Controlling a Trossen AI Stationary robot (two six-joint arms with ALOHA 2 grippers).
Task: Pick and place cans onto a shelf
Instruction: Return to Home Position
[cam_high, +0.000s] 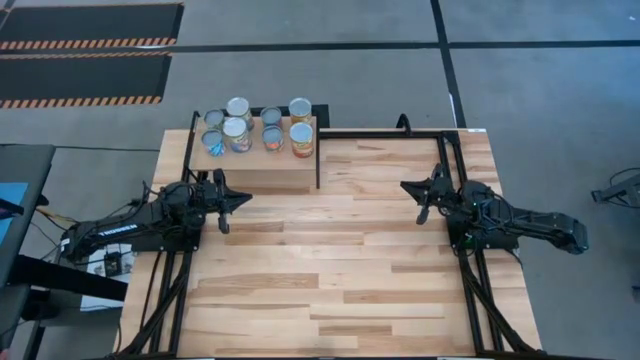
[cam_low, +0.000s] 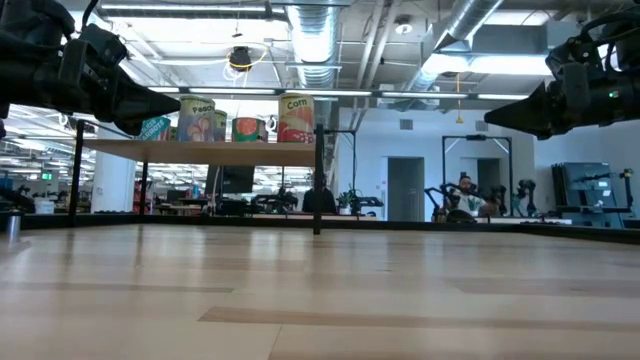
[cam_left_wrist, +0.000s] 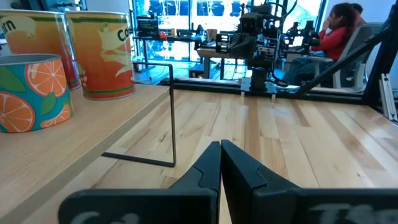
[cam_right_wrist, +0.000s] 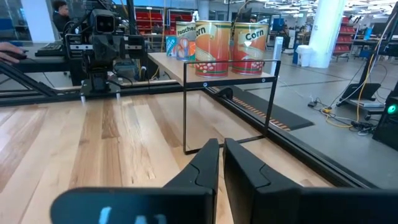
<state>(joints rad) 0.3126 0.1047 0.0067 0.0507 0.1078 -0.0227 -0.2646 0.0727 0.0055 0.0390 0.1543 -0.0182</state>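
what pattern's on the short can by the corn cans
The short can has orange slices on teal; clearest in left wrist view.

Both arms are matte black and built from chunky jointed links. The left arm (cam_high: 150, 222) has a pale marking along its long link and loose black cables (cam_high: 60, 240) trailing near its base. The right arm (cam_high: 530, 225) is a dark jointed arm with cables along it with a rounded end joint. The left end effector (cam_high: 245, 198) and the right end effector (cam_high: 405, 187) each taper to two dark wedge-shaped fingers (cam_left_wrist: 205, 171) with flat inner faces. The fingers are mounted on a wide black crossbar (cam_left_wrist: 143, 208) bearing faint grey lettering.
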